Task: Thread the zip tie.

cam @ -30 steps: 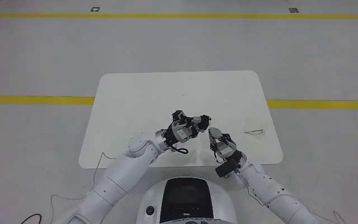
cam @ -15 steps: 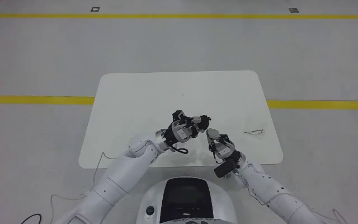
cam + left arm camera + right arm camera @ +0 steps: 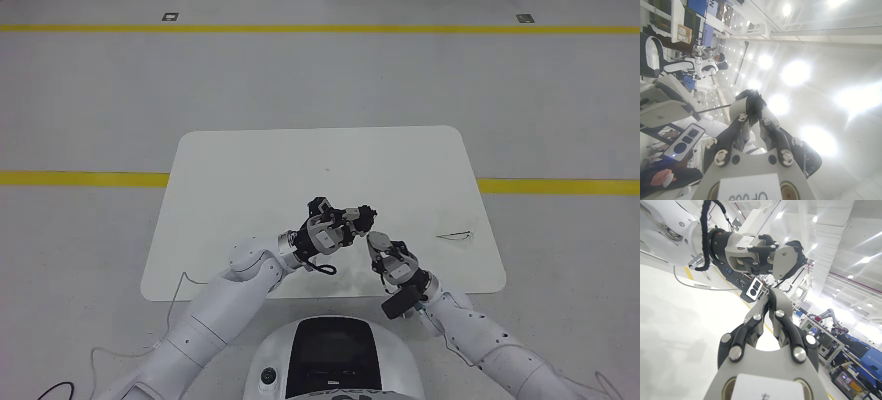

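While the left gripper point(image 3: 363, 213) and right gripper point(image 3: 372, 239) (at its five o'clock) both pinch the tie point(image 3: 715, 108), I'd feed slowly, keeping tail aligned with head.

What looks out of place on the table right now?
A thin dark strand, maybe a spare tie, lies alone near the right edge of the table, apart from both arms. Nothing else stands out: the left gripper and right gripper are shut on the zip tie, held between them.
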Robot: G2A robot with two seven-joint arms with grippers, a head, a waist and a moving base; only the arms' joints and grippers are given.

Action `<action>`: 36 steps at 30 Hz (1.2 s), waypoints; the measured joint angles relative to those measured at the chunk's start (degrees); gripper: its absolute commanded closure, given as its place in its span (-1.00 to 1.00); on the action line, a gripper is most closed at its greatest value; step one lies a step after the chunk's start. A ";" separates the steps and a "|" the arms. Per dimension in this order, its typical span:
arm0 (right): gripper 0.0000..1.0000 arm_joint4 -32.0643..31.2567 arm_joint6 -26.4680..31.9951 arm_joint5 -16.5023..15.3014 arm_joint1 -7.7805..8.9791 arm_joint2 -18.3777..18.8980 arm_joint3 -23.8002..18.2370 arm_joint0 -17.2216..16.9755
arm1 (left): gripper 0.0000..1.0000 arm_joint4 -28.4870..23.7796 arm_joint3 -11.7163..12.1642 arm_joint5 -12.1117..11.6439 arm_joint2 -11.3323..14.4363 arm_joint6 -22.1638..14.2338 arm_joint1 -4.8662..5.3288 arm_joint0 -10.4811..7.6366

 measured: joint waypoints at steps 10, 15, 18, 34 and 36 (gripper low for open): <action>1.00 0.00 0.73 0.00 0.30 -1.43 -0.02 0.79 | 1.00 0.00 0.00 0.00 0.00 0.00 0.00 0.00; 1.00 0.00 1.04 0.00 0.37 -1.92 0.02 1.10 | 1.00 0.00 0.00 0.00 0.00 0.00 0.00 0.00; 1.00 0.00 1.14 0.00 0.41 -2.14 0.04 1.23 | 1.00 0.00 0.00 0.00 0.00 0.00 0.00 0.00; 1.00 0.00 1.21 0.00 0.69 -1.50 0.27 0.38 | 1.00 0.00 0.00 0.00 0.00 0.00 0.00 0.00; 1.00 0.00 1.22 0.00 0.71 -1.21 0.35 0.03 | 1.00 0.00 0.00 0.00 0.00 0.00 0.00 0.00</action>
